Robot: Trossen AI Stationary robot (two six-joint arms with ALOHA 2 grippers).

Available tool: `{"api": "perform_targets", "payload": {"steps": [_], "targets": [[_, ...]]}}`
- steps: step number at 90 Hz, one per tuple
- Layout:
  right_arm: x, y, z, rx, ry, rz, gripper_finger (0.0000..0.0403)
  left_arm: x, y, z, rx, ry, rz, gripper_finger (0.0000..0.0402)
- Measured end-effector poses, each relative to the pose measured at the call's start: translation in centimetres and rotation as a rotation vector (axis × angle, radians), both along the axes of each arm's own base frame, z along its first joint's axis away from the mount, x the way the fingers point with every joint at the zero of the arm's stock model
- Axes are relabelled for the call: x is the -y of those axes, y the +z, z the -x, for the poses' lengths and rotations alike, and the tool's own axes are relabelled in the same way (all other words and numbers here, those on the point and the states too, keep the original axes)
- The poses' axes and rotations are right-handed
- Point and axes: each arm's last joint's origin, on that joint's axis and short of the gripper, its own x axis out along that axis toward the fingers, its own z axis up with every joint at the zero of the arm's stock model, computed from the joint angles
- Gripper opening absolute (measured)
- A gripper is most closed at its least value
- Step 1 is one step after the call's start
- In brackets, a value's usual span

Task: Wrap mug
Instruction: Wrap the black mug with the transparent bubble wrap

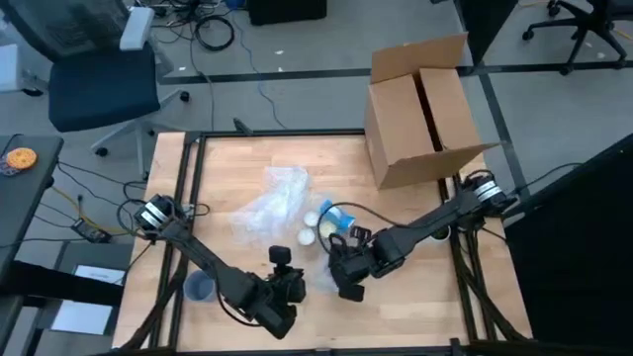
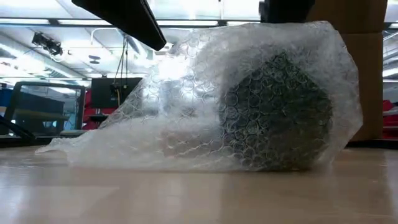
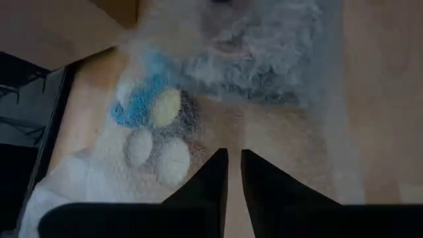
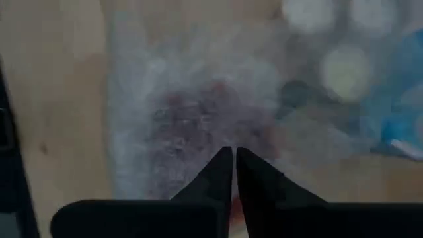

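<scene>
A crumpled sheet of clear bubble wrap (image 1: 272, 203) lies on the middle of the wooden table. In the low view the bubble wrap (image 2: 186, 106) covers a dark round mug (image 2: 277, 112) that rests on the tabletop, and the wrap thins out to one side. The right wrist view shows the mug as a dark patch (image 4: 192, 112) under the wrap. My left gripper (image 1: 289, 284) (image 3: 234, 153) and my right gripper (image 1: 348, 282) (image 4: 234, 151) hang raised near the table's front edge. Both are shut, with nothing between the fingers.
An open cardboard box (image 1: 420, 109) stands at the far right corner. Three small whitish discs (image 1: 308, 235) and a blue item (image 1: 336, 220) lie just right of the wrap. A blue cup (image 1: 198, 287) stands near the front left edge.
</scene>
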Motion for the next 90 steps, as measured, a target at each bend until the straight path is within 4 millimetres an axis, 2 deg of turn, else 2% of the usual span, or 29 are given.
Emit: {"api": "perform_targets", "payload": {"steps": [12,24,36,55,65,81,90], "targets": [[-0.5,-3.0,-0.9,-0.106,0.025,-0.043,0.0,0.4,0.1,0.1,0.016,-0.012,0.012,0.0029],[-0.4,-4.1,-1.5,-0.146,0.043,-0.065,0.0,1.2,0.6,-0.6,0.1,-0.045,0.073,0.0029],[0.1,-3.9,-1.6,-0.145,0.039,-0.083,0.0,1.8,1.0,-1.3,0.14,-0.111,0.087,0.0029],[0.4,-2.2,-1.0,-0.111,0.042,-0.097,0.0,2.1,1.4,-1.7,0.189,-0.126,0.113,0.0029],[0.4,-2.2,-1.0,-0.107,0.043,-0.098,0.0,2.4,2.0,-2.2,0.253,-0.146,0.138,0.0029],[0.2,-1.9,-0.9,-0.107,0.053,-0.116,0.0,2.5,1.7,-4.0,0.322,-0.193,0.201,0.0029],[-0.1,-1.3,-0.6,-0.096,0.064,-0.121,0.0,1.9,1.1,-5.1,0.331,-0.189,0.201,0.0029]]}}
